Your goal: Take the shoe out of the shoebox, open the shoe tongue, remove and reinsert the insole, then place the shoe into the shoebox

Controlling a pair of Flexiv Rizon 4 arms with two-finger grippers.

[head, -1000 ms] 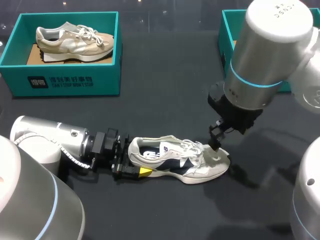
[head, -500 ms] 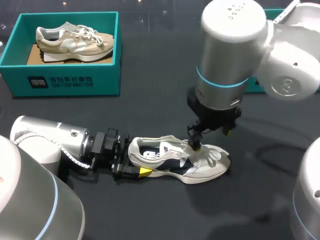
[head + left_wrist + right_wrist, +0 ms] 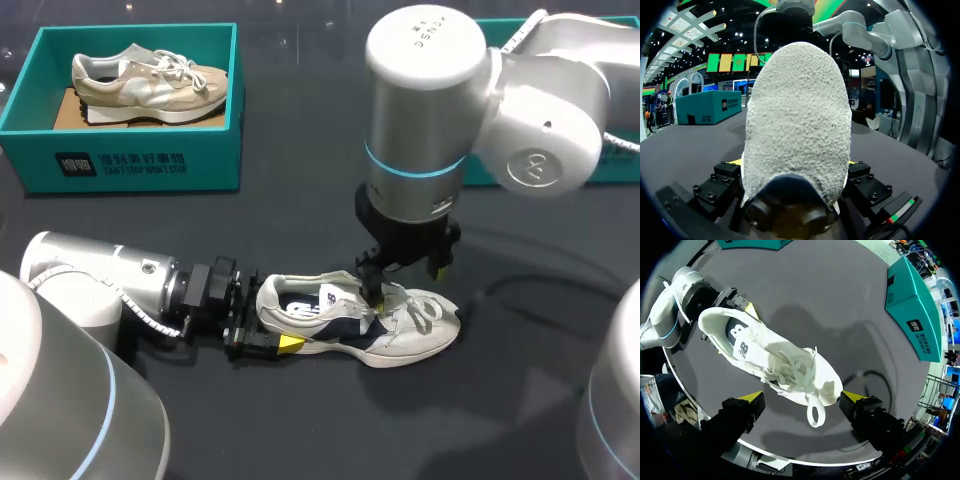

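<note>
A white and navy shoe (image 3: 360,325) lies on its sole on the dark table, toe to the right. My left gripper (image 3: 268,318) comes in low from the left and is shut on the shoe's heel (image 3: 797,115), which fills the space between its fingers. My right gripper (image 3: 403,278) hangs open and points down over the laces and tongue. In the right wrist view the shoe (image 3: 775,360) lies under and between the wide-apart yellow tips of the right gripper (image 3: 804,397), with a lace loop trailing off the toe.
A teal shoebox (image 3: 140,165) at the back left holds a beige shoe (image 3: 150,80). A second teal box (image 3: 610,170) stands at the back right, mostly hidden behind my right arm. The shadow of my right arm's cable curves over the table to the right of the shoe.
My right arm has swung left, carrying its open gripper from over the toe to over the laces. The left gripper and the shoe have stayed put.
</note>
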